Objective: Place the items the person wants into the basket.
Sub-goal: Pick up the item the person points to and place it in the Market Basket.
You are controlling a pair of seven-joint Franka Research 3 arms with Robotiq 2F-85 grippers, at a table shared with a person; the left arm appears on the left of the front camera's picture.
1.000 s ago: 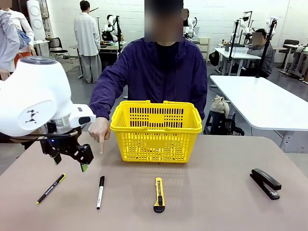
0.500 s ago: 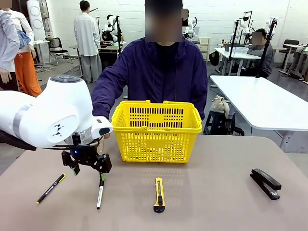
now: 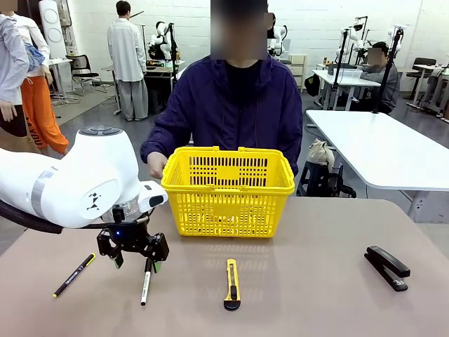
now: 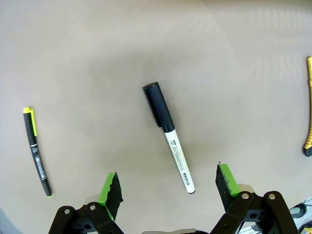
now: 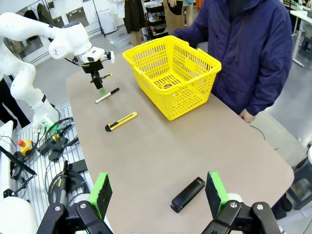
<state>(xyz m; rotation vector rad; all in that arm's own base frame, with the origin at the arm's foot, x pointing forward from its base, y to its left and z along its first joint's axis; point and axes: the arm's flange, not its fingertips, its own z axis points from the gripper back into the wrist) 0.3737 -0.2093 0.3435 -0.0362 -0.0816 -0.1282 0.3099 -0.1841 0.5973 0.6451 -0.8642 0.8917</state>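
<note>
Straddling the marker [image 4: 168,136], seemingly untouched, left fingers [image 4: 111,187] gape; right fingers [image 5: 101,192] gape well away from the stapler [image 5: 187,194].

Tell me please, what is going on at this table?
The robot's left gripper hangs open just above the white marker, with a finger to each side of it, not yet gripping. The yellow basket stands in front of the person at the far side. The utility knife, the black pen and the stapler lie on the table. The right gripper is open, holding nothing, well away from the stapler.
</note>
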